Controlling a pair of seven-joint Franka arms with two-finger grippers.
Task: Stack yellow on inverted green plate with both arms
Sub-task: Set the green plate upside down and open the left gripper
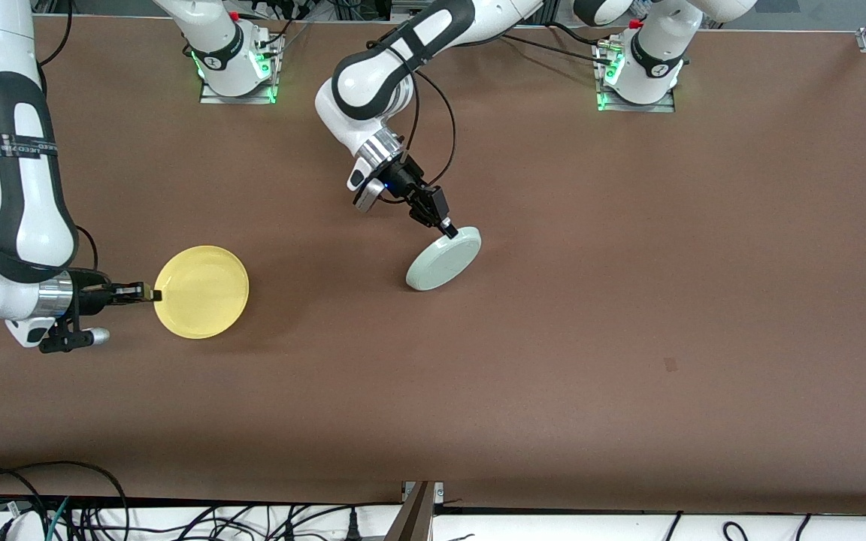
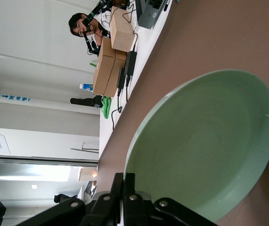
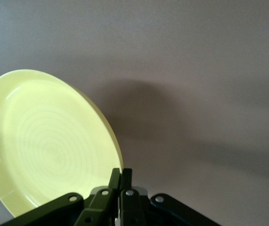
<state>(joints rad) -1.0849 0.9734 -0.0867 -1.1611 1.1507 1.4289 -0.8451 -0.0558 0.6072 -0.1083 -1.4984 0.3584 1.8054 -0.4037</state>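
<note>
brown table bare | right hand pinches yellow plate | left hand pinches green plate

No text on anything here is clear enough to read

— Where do the two plates sit at this moment?

— The round, shallow, bright-yellow plate is toward my right arm's end of the brown table, held by its rim in my right gripper, whose fingers are pinched onto the edge. It is lifted above the tabletop.

— And the other?

— The round, pale mint-green plate is near the table's middle, well apart from the yellow one. My left gripper clamps its rim, the plate tilted, underside facing the front camera, its lower edge well above the tabletop.
</note>
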